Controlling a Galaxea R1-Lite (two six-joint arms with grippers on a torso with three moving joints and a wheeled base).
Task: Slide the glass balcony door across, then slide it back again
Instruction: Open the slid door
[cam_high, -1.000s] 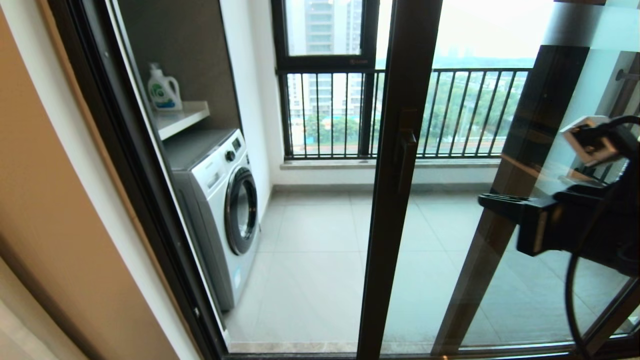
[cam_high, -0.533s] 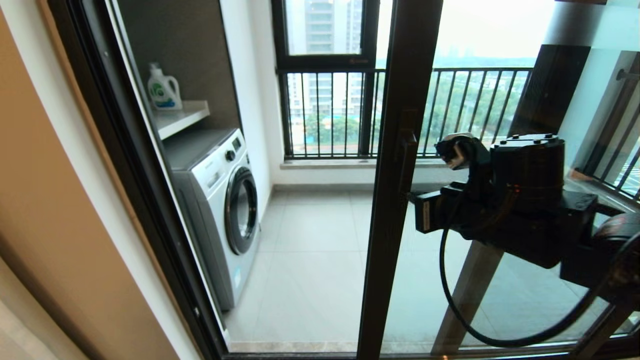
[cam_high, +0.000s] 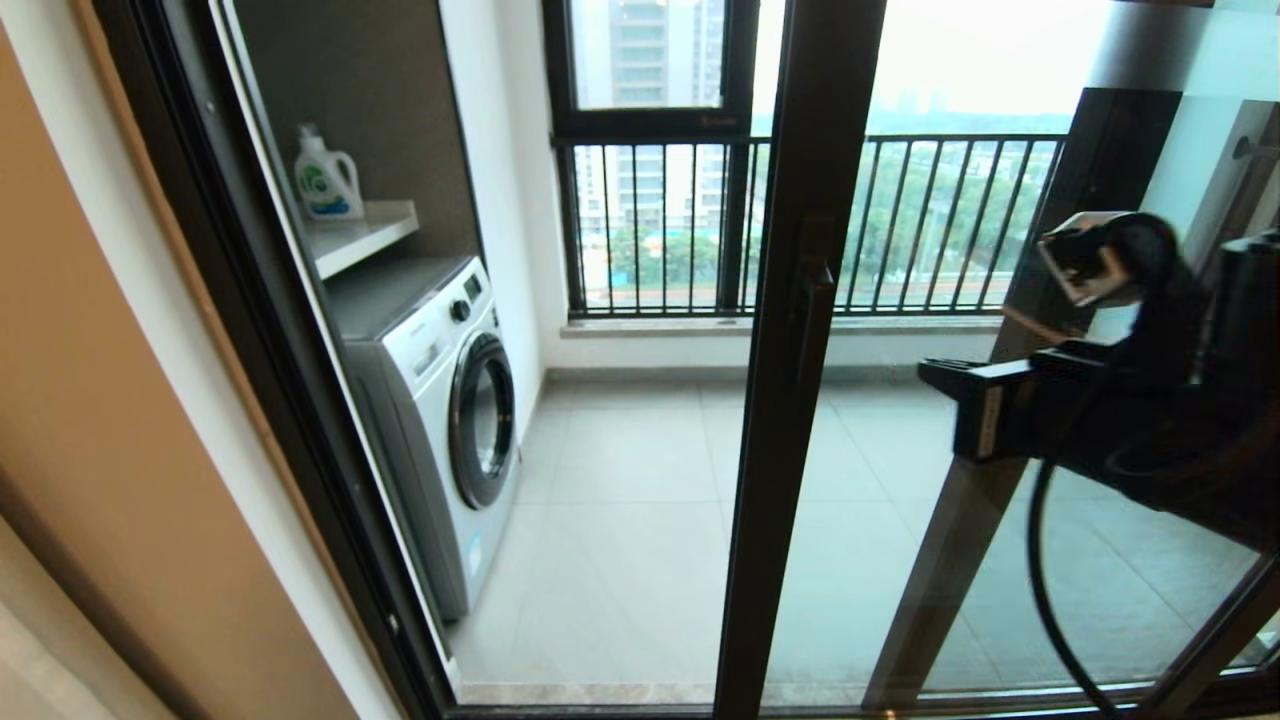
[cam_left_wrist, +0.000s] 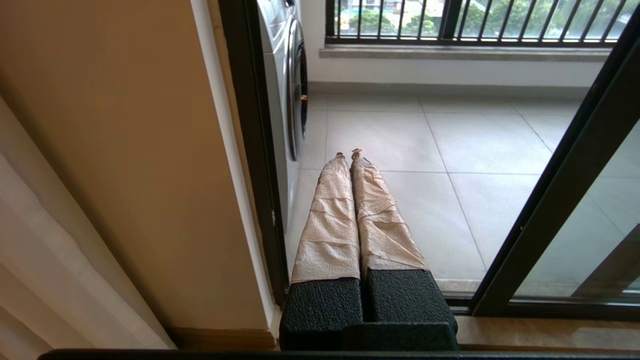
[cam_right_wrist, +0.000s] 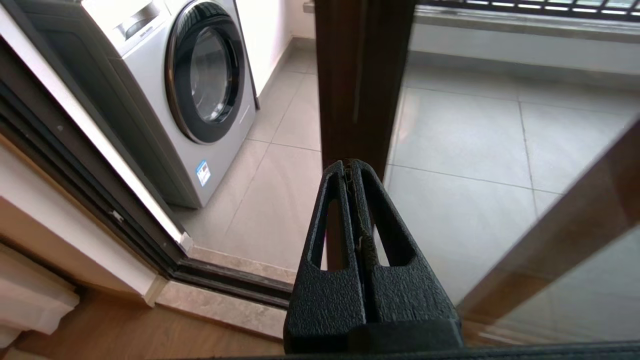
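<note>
The glass balcony door stands partly slid across, with its dark brown stile upright in the middle of the head view. Its dark bar handle sits on that stile. My right gripper is shut and empty, level with the handle's lower end and a short way to its right, not touching it. In the right wrist view its tips point at the stile. My left gripper is shut and empty, held low by the doorway's left jamb, out of the head view. The door stile is on the far side of the opening.
A white washing machine stands on the balcony left of the opening, and a detergent bottle sits on the shelf above. The black-framed window with railing bars closes the far side. The fixed door frame and wall lie to the left. A slanted dark post shows behind my right arm.
My right arm swung left until its gripper reached the door stile by the handle, then drew back to the right. The door stile has not visibly moved.
</note>
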